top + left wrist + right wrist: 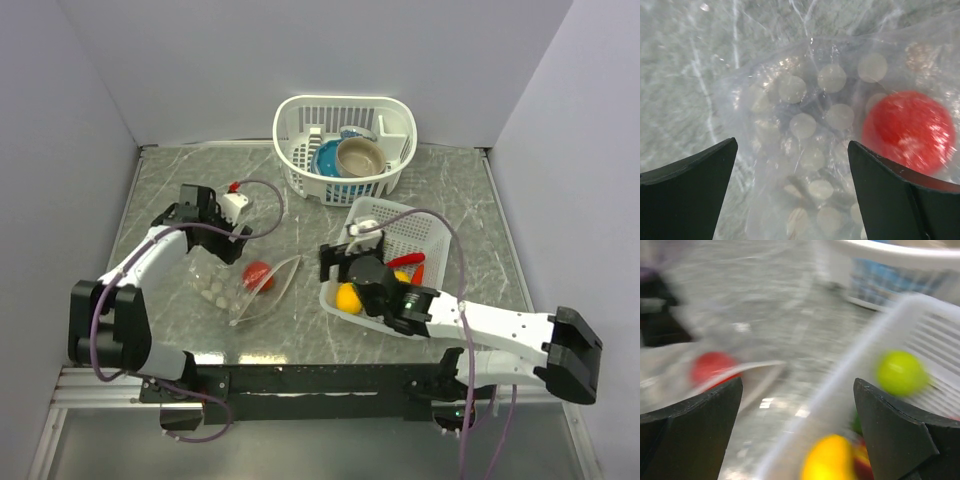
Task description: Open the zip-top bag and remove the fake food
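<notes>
Top external shows left hand (230,245) spread over the zip-top bag (245,288), right hand (338,262) spread above basket (441,236).

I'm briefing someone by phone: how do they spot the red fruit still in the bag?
Left of the rectangular white basket, a clear polka-dot bag lies on the grey table, by the left gripper. The round red ball is inside it, whereas the other fake food lies in the basket.
</notes>
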Robot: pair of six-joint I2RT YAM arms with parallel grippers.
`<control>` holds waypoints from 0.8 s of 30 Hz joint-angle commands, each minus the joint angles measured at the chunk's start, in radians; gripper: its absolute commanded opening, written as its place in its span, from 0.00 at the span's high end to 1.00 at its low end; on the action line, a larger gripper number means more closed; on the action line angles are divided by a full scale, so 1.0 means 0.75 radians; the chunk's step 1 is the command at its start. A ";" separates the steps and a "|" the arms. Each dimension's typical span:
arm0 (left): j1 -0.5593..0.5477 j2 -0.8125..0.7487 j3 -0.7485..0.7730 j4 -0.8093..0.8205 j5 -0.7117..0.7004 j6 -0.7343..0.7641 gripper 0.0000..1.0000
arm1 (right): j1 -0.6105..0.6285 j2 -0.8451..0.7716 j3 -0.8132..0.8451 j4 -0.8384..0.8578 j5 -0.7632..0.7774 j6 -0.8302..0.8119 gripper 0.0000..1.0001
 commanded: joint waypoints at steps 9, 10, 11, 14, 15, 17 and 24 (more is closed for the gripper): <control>0.000 0.124 -0.055 0.179 0.041 -0.075 0.01 | 0.149 0.644 0.219 0.361 -0.487 -0.213 0.12; 0.000 0.120 -0.061 0.183 0.043 -0.075 0.01 | 0.147 0.671 0.231 0.367 -0.487 -0.219 0.12; 0.000 0.116 -0.067 0.191 0.045 -0.073 0.01 | 0.144 0.698 0.245 0.365 -0.487 -0.225 0.13; 0.000 0.114 -0.094 0.197 0.047 -0.065 0.01 | 0.126 0.784 0.299 0.371 -0.497 -0.258 0.13; 0.000 0.116 -0.094 0.195 0.052 -0.063 0.01 | 0.116 0.818 0.313 0.371 -0.508 -0.266 0.13; 0.000 0.116 -0.098 0.189 0.056 -0.059 0.01 | 0.091 0.851 0.350 0.375 -0.528 -0.274 0.13; -0.002 0.098 -0.111 0.156 0.088 -0.045 0.01 | 0.063 0.988 0.425 0.438 -0.614 -0.307 0.00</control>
